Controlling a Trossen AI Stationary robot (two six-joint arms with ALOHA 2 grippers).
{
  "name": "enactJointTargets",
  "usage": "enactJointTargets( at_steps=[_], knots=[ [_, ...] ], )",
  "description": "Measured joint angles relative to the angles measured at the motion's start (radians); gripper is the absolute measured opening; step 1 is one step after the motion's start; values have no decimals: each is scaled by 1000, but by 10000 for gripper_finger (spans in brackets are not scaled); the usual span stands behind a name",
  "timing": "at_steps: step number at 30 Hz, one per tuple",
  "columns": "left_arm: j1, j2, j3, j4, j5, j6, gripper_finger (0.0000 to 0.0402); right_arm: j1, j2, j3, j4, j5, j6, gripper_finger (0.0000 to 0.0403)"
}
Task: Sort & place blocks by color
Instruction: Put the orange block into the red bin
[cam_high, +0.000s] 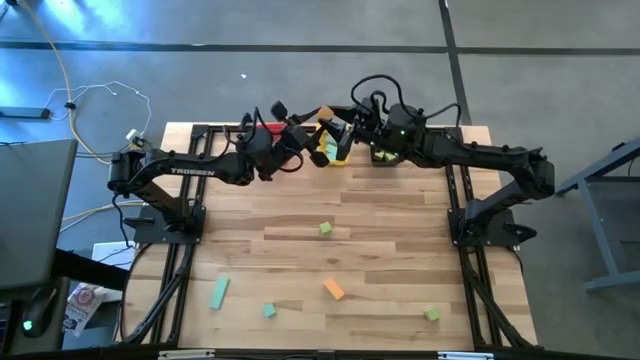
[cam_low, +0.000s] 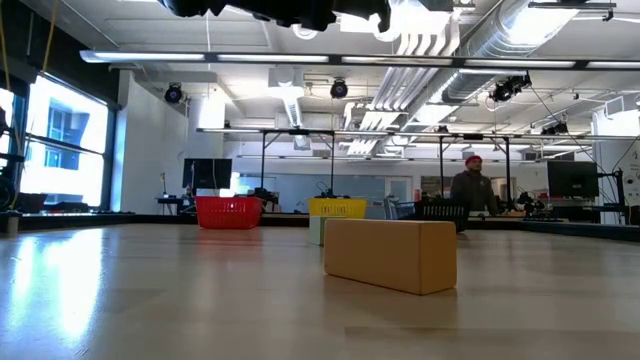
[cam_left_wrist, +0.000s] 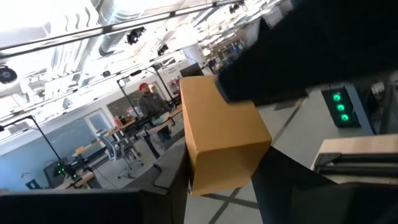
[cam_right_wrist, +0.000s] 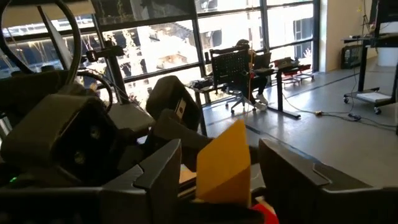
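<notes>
Snugly between left claw (cam_left_wrist: 217, 186) fingers: orange block (cam_left_wrist: 224, 134)

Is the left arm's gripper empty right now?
No, the left wrist view shows the left gripper shut on an orange block.

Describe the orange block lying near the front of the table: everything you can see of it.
The orange block is a short rectangular bar, matte and foam-like, with crisp edges and no markings. It lies flat on a long face on the wooden table, turned diagonally to the table's edges in the high view. Only the table touches it. Both arms are away at the far edge, where the left pincer grips a second orange block.
</notes>
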Motion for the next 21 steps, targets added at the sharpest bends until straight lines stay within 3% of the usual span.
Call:
enactJointTargets(
  at_steps=[10, 21],
  knots=[
    [8, 0, 0, -111, -43, 0, 116, -54, -9, 0, 3, 2, -1, 202],
    [135, 0, 0, -394, -45, -78, 117, -59, -16, 0, -208, 1, -61, 202]
  ],
)
